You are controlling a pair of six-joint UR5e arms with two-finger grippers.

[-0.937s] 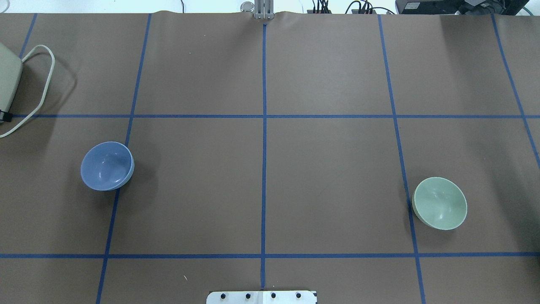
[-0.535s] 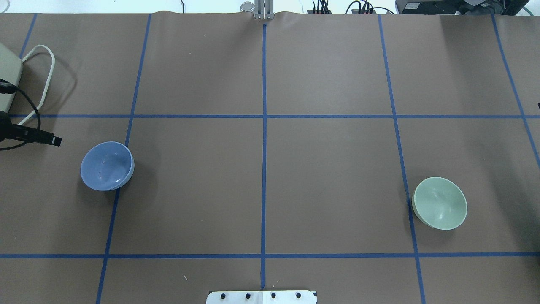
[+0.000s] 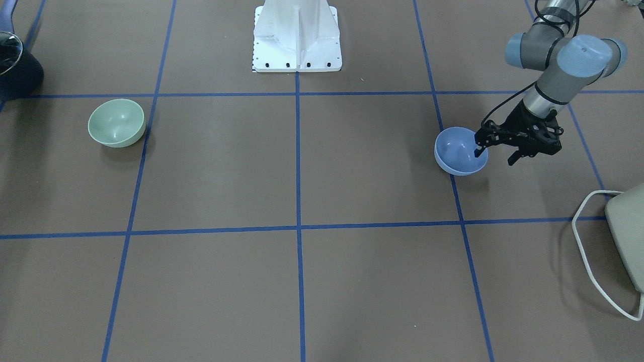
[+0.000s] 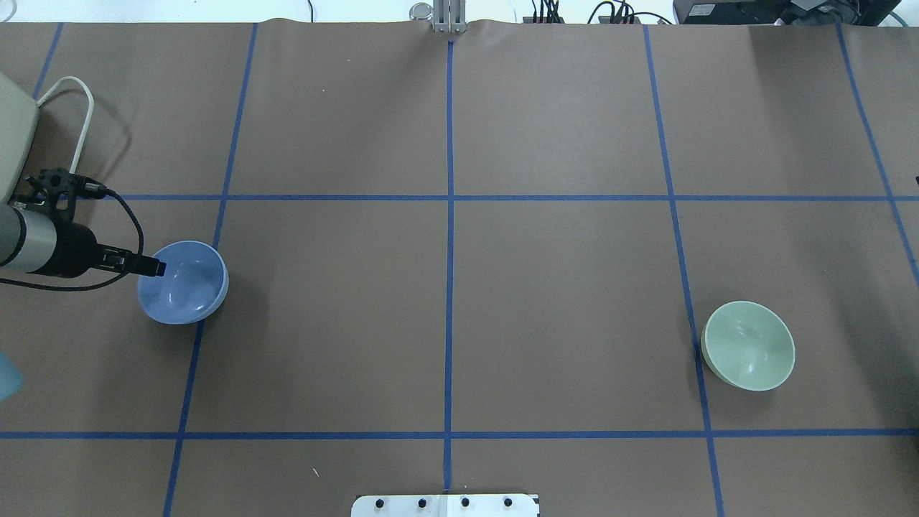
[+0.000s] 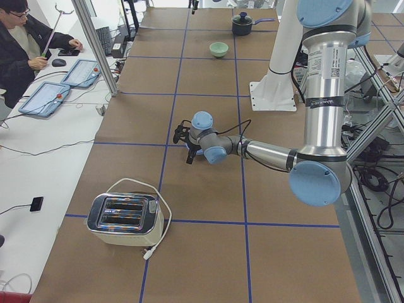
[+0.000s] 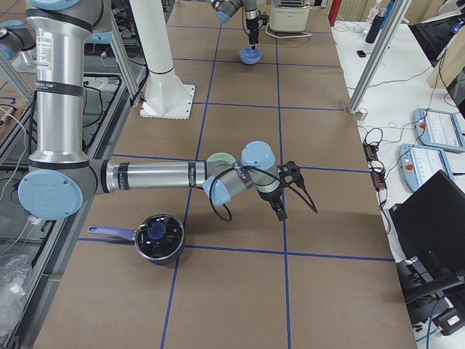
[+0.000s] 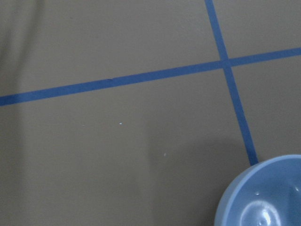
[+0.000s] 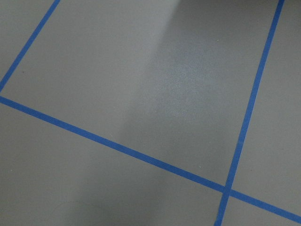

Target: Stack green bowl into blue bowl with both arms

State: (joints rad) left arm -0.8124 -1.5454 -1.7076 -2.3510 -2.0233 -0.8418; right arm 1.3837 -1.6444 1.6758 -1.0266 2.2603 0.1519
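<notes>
The blue bowl (image 4: 188,286) stands upright at the table's left and also shows in the front view (image 3: 455,156) and at the corner of the left wrist view (image 7: 268,200). My left gripper (image 3: 495,153) is open at the bowl's outer rim. One fingertip (image 4: 152,267) is over the rim and the other is outside it; I cannot tell whether they touch. The green bowl (image 4: 749,346) stands upright at the right, alone. My right gripper (image 6: 275,203) hovers beside the green bowl (image 6: 218,158), on its far side from the robot; it is open.
A toaster (image 5: 123,219) with a white cord sits at the far left, beyond the blue bowl. A dark lidded pot (image 6: 158,238) stands at the right end near the green bowl. The white pedestal (image 3: 297,40) is at the robot's side, in the middle.
My left arm has come in from the left edge and its gripper has reached the blue bowl's rim. Both bowls have stayed in place.
</notes>
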